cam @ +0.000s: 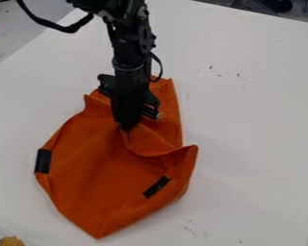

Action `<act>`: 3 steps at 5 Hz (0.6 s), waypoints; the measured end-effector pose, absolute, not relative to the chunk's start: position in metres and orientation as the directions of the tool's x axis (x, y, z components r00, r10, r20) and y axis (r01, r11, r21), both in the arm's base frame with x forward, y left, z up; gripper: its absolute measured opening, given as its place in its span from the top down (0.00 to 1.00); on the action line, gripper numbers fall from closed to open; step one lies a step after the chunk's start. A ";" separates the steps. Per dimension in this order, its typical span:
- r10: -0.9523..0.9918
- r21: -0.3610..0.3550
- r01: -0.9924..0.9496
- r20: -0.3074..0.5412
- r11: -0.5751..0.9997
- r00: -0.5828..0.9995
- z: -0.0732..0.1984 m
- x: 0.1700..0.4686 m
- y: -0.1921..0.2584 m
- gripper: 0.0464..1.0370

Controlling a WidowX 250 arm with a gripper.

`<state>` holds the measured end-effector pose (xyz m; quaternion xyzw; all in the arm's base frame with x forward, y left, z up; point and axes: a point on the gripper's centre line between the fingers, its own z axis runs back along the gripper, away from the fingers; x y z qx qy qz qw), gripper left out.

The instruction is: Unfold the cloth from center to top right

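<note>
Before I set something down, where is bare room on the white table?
Right and left of the orange fabric cloth, the white table is free, bar small dark marks. Crowded: the cloth's upper part, under the black robot gripper.

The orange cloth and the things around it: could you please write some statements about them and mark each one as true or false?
1. The gripper is down at the cloth. True: the gripper is at a fold in the upper part of the cloth.
2. The cloth lies completely flat. False: it has folds, and a flap crosses its right side.
3. Both black patches are at the left edge. False: one patch is there, the other patch is toward the lower right.
4. The table under the cloth is white. True.
</note>
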<state>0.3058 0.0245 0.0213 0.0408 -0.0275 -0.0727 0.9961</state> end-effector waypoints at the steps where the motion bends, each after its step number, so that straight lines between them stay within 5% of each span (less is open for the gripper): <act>1: -0.150 0.067 0.145 0.065 0.987 0.987 0.018 0.305 0.022 0.44; 2: -0.154 0.065 0.150 0.073 0.987 0.985 0.017 0.306 0.021 0.14; 3: -0.151 0.066 0.147 0.064 0.987 0.986 0.017 0.304 0.021 0.03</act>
